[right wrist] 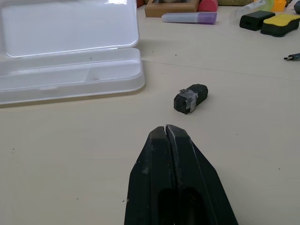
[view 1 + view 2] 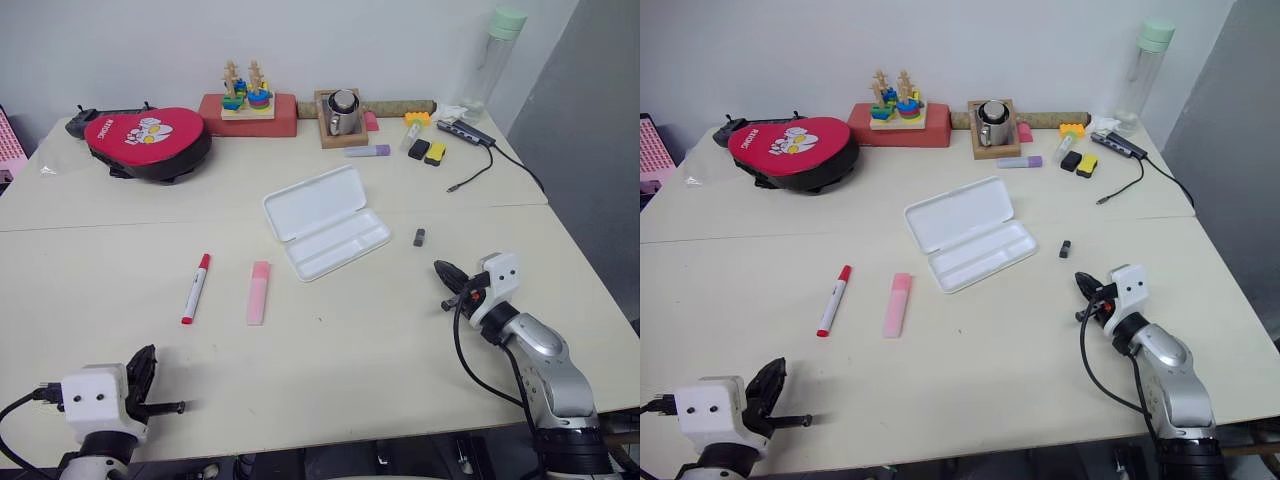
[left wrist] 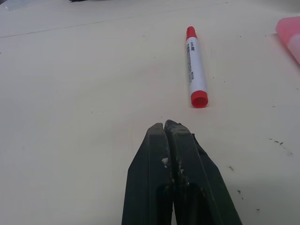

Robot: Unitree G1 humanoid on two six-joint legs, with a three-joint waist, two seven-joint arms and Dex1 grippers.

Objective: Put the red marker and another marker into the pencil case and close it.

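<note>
First pickup pending: left gripper (image 3: 165,129) pressed shut, empty, red marker (image 3: 194,65) at one o'clock; needs opening, reaching.

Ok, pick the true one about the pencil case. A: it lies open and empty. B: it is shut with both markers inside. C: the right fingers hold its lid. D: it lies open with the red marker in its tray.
A: the pencil case lies open, its tray bare, while the red marker and the pink highlighter lie on the table.
</note>
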